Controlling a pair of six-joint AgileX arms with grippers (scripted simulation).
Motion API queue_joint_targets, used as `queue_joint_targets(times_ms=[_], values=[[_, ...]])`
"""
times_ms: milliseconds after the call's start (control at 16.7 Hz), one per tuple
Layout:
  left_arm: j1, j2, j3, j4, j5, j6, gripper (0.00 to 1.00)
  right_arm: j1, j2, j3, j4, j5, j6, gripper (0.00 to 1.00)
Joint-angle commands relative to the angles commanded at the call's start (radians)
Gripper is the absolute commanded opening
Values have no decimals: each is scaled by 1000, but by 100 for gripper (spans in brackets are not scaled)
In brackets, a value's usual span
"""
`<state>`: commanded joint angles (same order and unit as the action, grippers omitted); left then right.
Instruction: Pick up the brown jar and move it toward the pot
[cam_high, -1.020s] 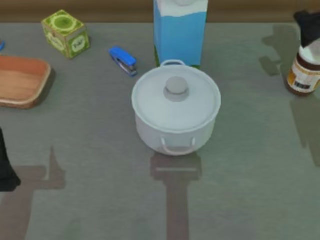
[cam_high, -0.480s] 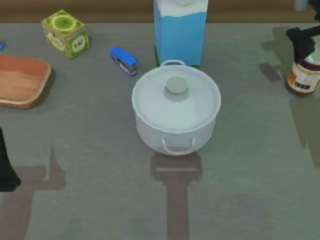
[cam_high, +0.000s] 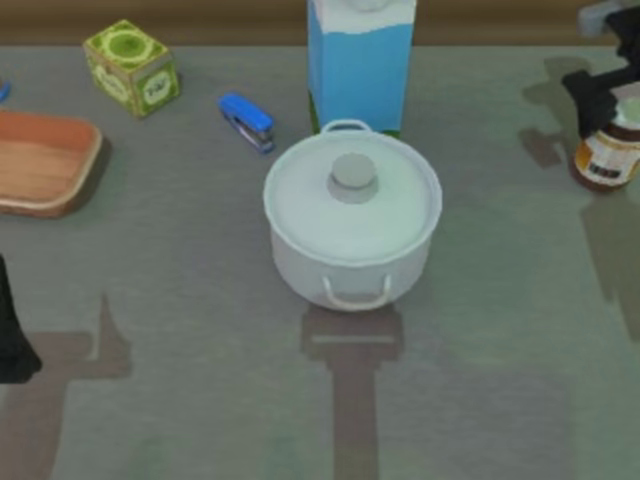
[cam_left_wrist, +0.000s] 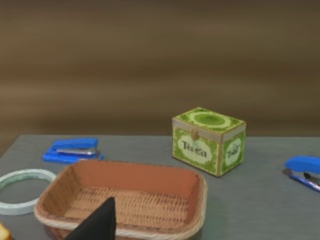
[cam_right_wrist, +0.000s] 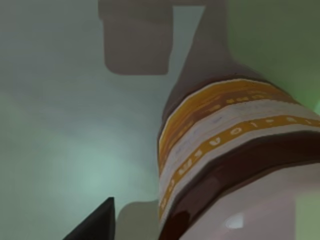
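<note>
The brown jar (cam_high: 606, 155) stands upright at the table's far right edge, showing its orange-and-white label (cam_right_wrist: 220, 135). My right gripper (cam_high: 604, 92) hangs just over the jar's top and is open. One dark fingertip (cam_right_wrist: 95, 222) shows beside the jar with a gap between them; the other finger is hidden. The white pot (cam_high: 350, 215), lid on, sits at the table's middle, well left of the jar. My left gripper (cam_high: 12, 345) is parked at the left edge, open and holding nothing.
A tall blue-and-white carton (cam_high: 360, 60) stands right behind the pot. A blue stapler (cam_high: 246, 121), a green tea box (cam_high: 131, 66) and a wicker basket (cam_high: 45, 160) lie at the back left. A tape ring (cam_left_wrist: 20, 180) lies beside the basket.
My right gripper has come down and slightly left over the jar's top, uncovering part of its lid. The jar, the pot and the left arm have not moved.
</note>
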<state>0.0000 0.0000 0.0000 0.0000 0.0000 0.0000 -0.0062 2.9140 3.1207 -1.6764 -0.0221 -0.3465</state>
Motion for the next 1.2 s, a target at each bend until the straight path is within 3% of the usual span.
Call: queue_joint_targets(times_ms=[480, 1200], values=[[0, 0, 0, 0, 0, 0, 100, 3, 93, 118, -30, 2, 3, 100], [0, 0, 0, 0, 0, 0, 100, 3, 93, 118, -30, 2, 3, 10]])
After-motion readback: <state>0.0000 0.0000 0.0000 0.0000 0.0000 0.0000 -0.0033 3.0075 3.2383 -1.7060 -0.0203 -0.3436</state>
